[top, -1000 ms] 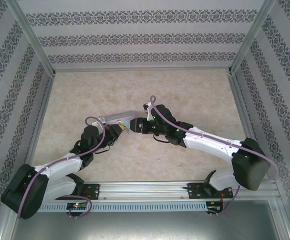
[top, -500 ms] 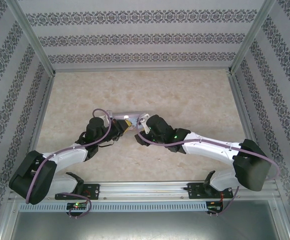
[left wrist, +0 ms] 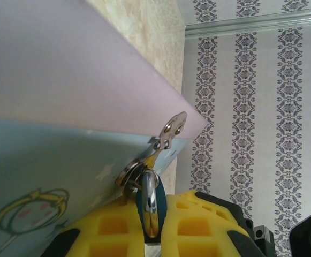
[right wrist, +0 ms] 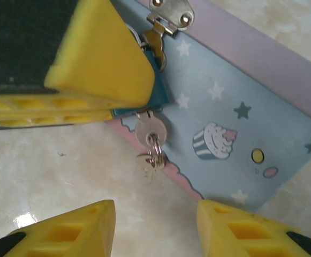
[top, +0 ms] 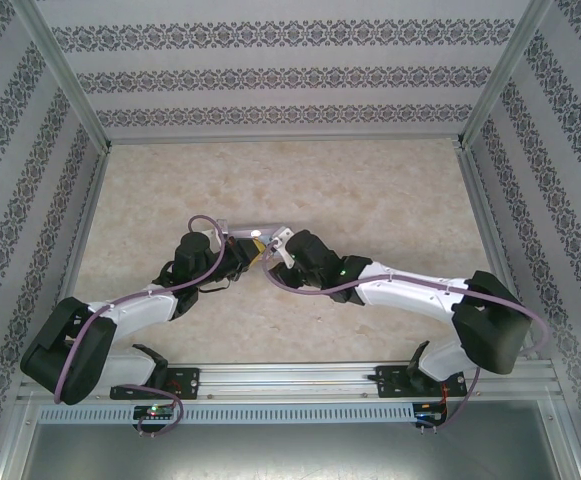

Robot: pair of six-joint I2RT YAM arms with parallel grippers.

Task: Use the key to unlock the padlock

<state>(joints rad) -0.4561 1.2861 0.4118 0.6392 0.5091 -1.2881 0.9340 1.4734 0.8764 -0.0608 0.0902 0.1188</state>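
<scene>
Left gripper pinches the padlock; its key sits at twelve o'clock beyond the right gripper, whose fingers stand apart, holding nothing

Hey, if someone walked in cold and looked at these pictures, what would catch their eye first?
The bright yellow fingers of the left tool, clamped on the small teal padlock at the hasp of the pale-blue cartoon tin mid-table. Just below the padlock sits the key, a ring dangling from it, with the right tool open, its fingertips either side beneath.
</scene>
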